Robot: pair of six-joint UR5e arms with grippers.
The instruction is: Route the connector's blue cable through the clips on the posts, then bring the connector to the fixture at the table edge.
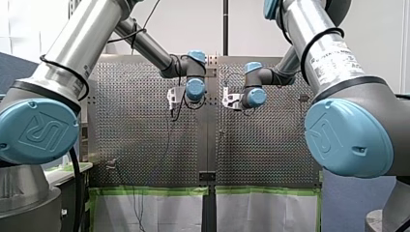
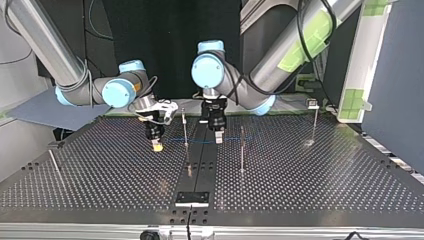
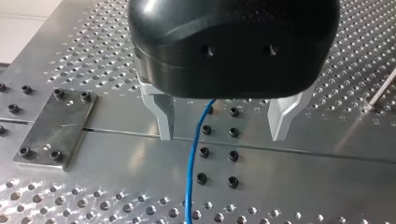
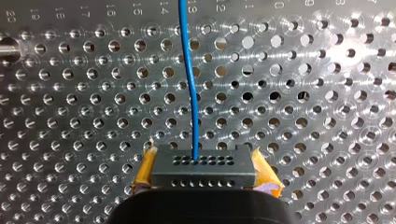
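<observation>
Betw. yellow pads [image 4: 144, 169]: boxy blk connector [image 4: 204, 166]

1. You've got a perforated table [image 2: 100, 165] with a seam down its middle and pairs of black screws [image 3: 232, 154] beside it.
2. Green tape [image 1: 150, 191] lines its edge, white sheets [image 1: 145, 212] hanging below.
3. A grey-blue sheet [image 2: 55, 112] lies at the top view's left.
</observation>
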